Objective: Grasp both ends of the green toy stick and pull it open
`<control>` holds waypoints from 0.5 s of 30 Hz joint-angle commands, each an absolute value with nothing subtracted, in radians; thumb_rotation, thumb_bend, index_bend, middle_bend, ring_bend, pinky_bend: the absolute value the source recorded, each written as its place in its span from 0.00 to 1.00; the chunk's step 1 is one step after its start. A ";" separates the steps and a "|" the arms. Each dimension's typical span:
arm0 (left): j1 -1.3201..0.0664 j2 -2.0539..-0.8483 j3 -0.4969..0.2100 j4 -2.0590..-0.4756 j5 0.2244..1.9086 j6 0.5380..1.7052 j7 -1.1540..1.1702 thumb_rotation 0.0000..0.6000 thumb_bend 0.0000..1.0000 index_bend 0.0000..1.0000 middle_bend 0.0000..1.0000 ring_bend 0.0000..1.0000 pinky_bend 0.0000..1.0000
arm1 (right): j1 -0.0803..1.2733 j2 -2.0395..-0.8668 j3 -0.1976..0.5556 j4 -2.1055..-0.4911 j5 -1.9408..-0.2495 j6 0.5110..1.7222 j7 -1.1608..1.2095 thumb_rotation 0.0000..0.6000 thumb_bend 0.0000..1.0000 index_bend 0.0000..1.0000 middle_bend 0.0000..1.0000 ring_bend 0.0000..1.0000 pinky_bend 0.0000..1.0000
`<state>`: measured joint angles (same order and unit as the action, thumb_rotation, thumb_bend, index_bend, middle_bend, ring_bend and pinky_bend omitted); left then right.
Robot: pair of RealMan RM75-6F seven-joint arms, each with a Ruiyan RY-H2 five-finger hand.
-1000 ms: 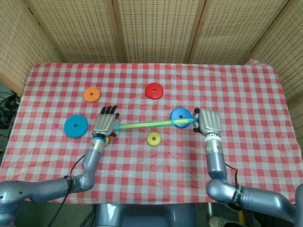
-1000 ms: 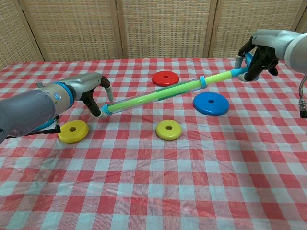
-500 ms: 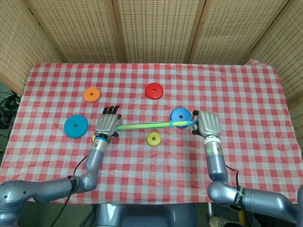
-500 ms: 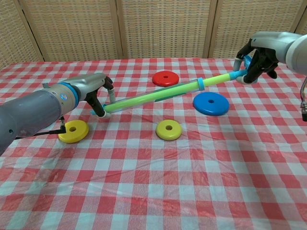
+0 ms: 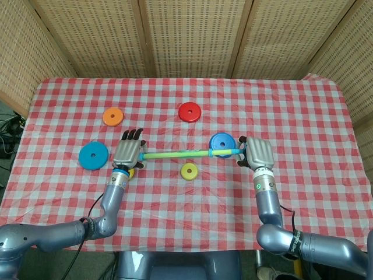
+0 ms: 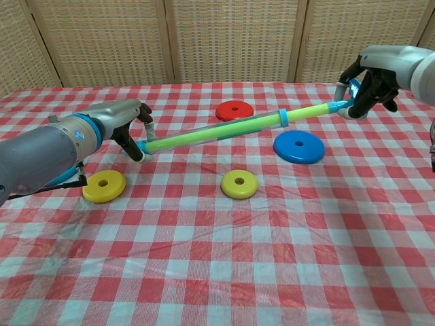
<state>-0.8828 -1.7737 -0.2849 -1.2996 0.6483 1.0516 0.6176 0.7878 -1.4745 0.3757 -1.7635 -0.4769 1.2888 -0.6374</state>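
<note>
The green toy stick point(image 5: 178, 154) point(image 6: 224, 130) hangs above the checked cloth, running from low left to higher right, with a blue collar point(image 6: 281, 118) along it. My left hand point(image 5: 129, 153) point(image 6: 129, 123) grips its left end. My right hand point(image 5: 259, 153) point(image 6: 367, 81) grips the blue right end. In the chest view a clear sleeve section shows near the stick's middle.
Flat rings lie on the table point(image 5: 303, 111): a red one point(image 5: 189, 111), an orange one point(image 5: 113, 116), a blue one point(image 5: 94, 156) at left, another blue one point(image 6: 298, 147) under the stick, a yellow one point(image 5: 189, 171) in front, and a second yellow one point(image 6: 103, 186) below my left hand.
Both hands have stayed about where they were with the stick. The stick now looks a little flatter.
</note>
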 commanded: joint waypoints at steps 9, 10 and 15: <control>-0.838 -1.714 -0.265 -1.356 0.677 1.079 0.602 1.00 0.31 0.59 0.00 0.00 0.00 | 0.775 -1.468 0.360 -1.747 -0.488 1.288 -0.623 1.00 0.60 0.80 1.00 1.00 0.81; -0.833 -1.707 -0.263 -1.363 0.681 1.080 0.598 1.00 0.31 0.59 0.00 0.00 0.00 | 0.774 -1.467 0.358 -1.744 -0.489 1.288 -0.623 1.00 0.60 0.80 1.00 1.00 0.81; -0.809 -1.677 -0.248 -1.392 0.705 1.097 0.589 1.00 0.31 0.59 0.00 0.00 0.00 | 0.768 -1.463 0.355 -1.729 -0.492 1.288 -0.616 1.00 0.60 0.80 1.00 1.00 0.81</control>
